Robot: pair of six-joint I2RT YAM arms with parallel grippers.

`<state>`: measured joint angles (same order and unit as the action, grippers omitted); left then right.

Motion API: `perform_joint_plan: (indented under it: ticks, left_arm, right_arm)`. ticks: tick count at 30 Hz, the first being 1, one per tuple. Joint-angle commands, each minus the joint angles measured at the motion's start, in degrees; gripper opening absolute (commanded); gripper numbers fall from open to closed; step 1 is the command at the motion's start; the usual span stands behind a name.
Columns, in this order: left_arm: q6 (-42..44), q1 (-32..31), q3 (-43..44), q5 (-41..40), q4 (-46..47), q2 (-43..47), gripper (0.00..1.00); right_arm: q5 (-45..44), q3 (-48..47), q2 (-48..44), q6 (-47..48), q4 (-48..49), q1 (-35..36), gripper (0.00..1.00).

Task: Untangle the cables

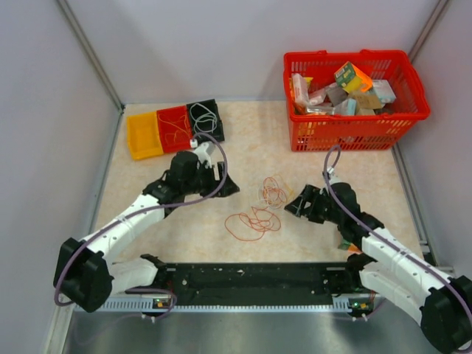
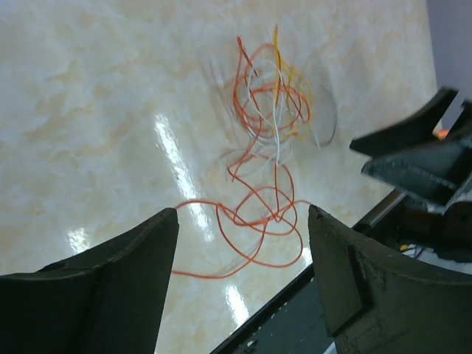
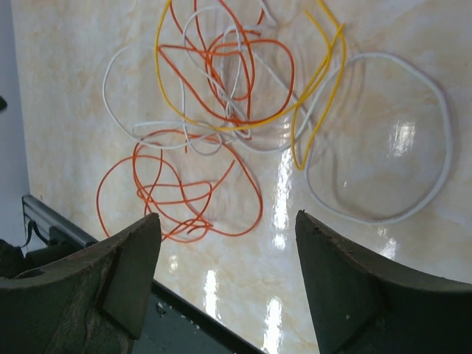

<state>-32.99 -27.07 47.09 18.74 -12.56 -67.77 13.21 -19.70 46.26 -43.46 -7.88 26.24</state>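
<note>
The cables (image 1: 267, 203) lie snarled on the beige table between the two arms: orange, white and yellow thin cords. In the left wrist view the tangle (image 2: 274, 103) lies ahead, with an orange loop (image 2: 276, 264) trailing between the fingers. In the right wrist view an orange coil (image 3: 259, 203), a yellow cord (image 3: 333, 63) and a white loop (image 3: 369, 219) spread out. My left gripper (image 1: 228, 188) (image 2: 243, 214) is open and empty, left of the tangle. My right gripper (image 1: 291, 208) (image 3: 228, 217) is open and empty, right of it.
A red basket (image 1: 354, 125) full of boxes stands at the back right. Yellow (image 1: 144, 136), red (image 1: 175, 125) and black (image 1: 206, 118) bins sit at the back left, the latter two holding cords. A black strip (image 1: 251, 276) runs along the near edge.
</note>
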Motion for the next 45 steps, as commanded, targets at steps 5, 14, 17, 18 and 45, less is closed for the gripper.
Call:
perform_joint_plan:
  ticks: [5,14,17,18,45]
  left_arm:
    - [5.7,-11.7,-1.1,0.0,4.9,-2.0,0.45]
    - [-2.9,-19.2,-8.8,-7.5,3.9,-1.5,0.79]
    - [-6.4,-20.1,-11.1,-3.8,7.8,-2.5,0.8]
    - [-7.3,-20.5,-11.8,-2.6,10.0,-3.3,0.79]
    - [10.8,-22.6,4.0,-10.1,-16.7,21.3,0.0]
  right_arm:
    - [4.0,-4.0,7.3,2.2,6.5,-1.9,0.64]
    - [4.7,-0.8,9.9,-0.1,16.1,10.1,0.64]
    - [7.4,1.6,12.9,-2.3,23.7,10.9,0.66]
    - [7.5,1.3,14.0,-2.2,24.1,11.1,0.66]
    - [-25.0,-16.0,40.0,-12.0,18.8,10.5,0.13]
